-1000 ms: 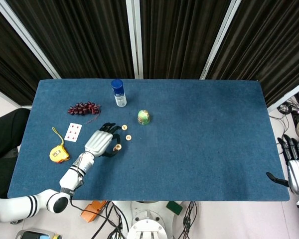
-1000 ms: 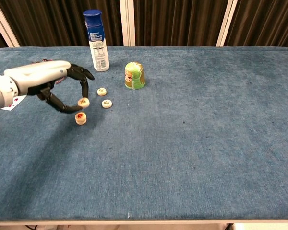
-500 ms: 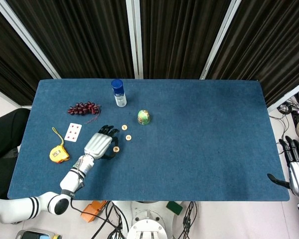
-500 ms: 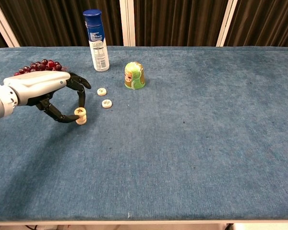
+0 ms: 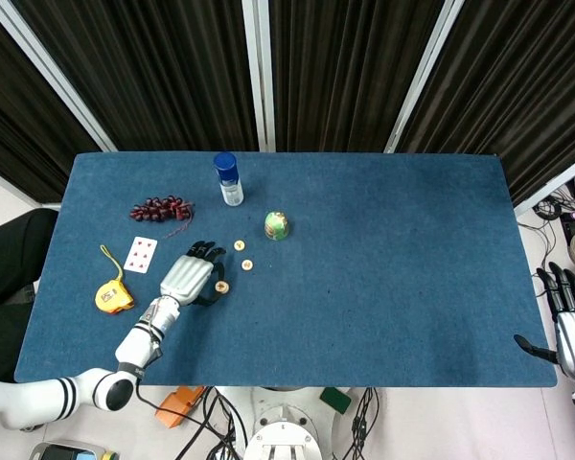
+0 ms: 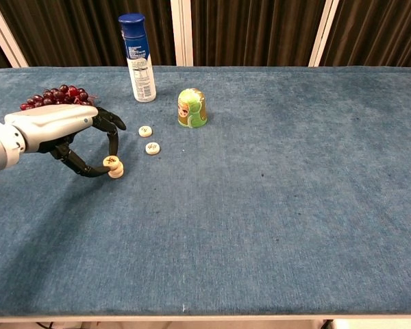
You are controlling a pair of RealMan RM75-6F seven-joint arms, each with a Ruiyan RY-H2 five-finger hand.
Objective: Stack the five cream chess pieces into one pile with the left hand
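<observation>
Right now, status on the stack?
Left hand fingers pinching top cream disc on a small pile. Right hand idle, open, off-table. Two loose cream discs remain nearby.

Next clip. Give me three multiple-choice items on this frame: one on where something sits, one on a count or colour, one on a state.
1. Where do the grapes lie?
A. left of the spray bottle
B. right of the green cup
C. at the table's near edge

2. How many cream pieces lie singly, apart from the pile?
A. none
B. two
C. four

3. What is the left hand doing?
A. hanging off the table
B. resting flat on the card
C. pinching the top piece of the pile

Answers: 1 A, the grapes sit left of the spray bottle. 2 B, two single pieces lie flat beside the pile. 3 C, the left hand has its fingertips closed on the pile's top piece.
</observation>
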